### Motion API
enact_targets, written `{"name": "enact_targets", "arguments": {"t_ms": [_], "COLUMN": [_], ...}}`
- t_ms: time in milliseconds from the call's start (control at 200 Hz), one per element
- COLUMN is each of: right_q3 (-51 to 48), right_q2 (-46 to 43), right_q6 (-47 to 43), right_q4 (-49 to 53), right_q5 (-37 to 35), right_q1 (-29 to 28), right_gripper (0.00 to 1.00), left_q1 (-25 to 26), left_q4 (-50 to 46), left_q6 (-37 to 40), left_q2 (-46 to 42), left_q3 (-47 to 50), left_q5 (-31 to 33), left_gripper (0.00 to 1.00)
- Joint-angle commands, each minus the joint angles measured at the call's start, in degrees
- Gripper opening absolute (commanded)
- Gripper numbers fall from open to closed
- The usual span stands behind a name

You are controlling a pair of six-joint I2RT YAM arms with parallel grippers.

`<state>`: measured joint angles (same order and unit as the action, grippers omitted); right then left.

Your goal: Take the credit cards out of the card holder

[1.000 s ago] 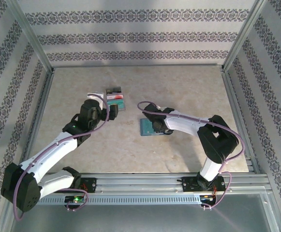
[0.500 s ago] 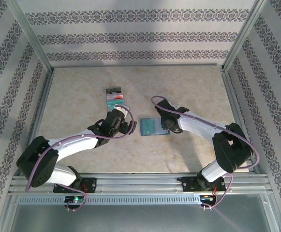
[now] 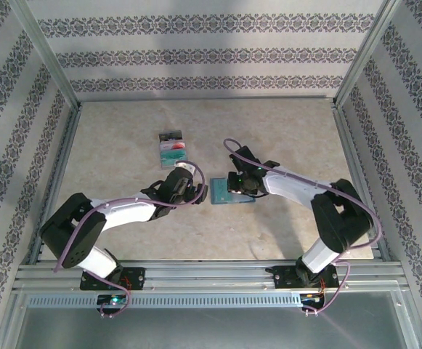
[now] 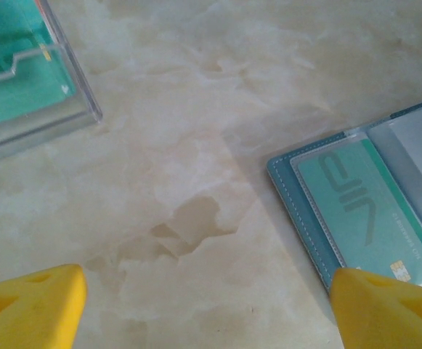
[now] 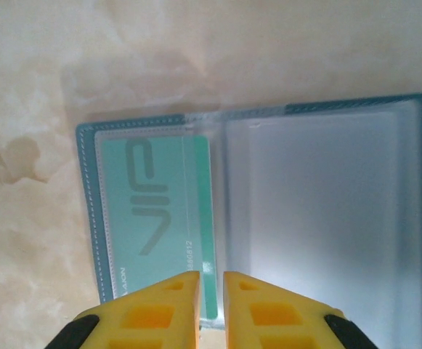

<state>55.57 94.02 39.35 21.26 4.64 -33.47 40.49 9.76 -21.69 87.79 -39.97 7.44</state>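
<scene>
On the desk (image 3: 283, 131), the right gripper (image 5: 212, 298), nearly together, hovers above the teal card (image 5: 156, 218) sleeved in the open holder (image 5: 319, 203), with the left gripper (image 4: 207, 305) apart beside it; next likely needs pinching it out.

A robot-lab test cell. Silver aluminium frame posts (image 3: 47, 57) and patterned walls (image 3: 211, 54) enclose a beige marble-look bench (image 3: 283, 131).

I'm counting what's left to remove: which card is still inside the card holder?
The teal card, tucked into the left side of the open card holder; the other cards lie stacked apart on the table.
</scene>
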Motion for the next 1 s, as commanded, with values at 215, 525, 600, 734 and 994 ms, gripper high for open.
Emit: {"name": "enact_targets", "arguments": {"t_ms": [215,525,600,734,994], "right_q3": [2.89,2.32,2.08,1.24,-1.26], "right_q2": [6.83,7.32,7.31,8.27,7.82], "right_q6": [1.08,1.43,1.50,1.69,2.76], "right_q4": [-2.19,-0.85,-0.93,-3.36,-9.80], "right_q5": [4.38,1.97,1.93,4.41,10.44], "right_q1": [-0.10,-0.01,0.05,0.25,1.52], "right_gripper": [0.23,0.25,0.27,0.28,0.27], "left_q1": [-0.10,-0.15,-0.15,-0.15,0.29], "left_q4": [0.96,-0.24,-0.59,-1.44,-4.89], "left_q6": [-4.26,-3.03,-2.75,-1.63,2.61], "left_q2": [2.65,3.22,3.33,4.26,9.21], "left_q3": [-0.97,-1.80,-2.04,-3.01,-7.33], "left_q5": [-1.20,-1.11,-1.16,-2.19,-3.39], "left_gripper": [0.87,0.88,0.88,0.87,0.74]}}
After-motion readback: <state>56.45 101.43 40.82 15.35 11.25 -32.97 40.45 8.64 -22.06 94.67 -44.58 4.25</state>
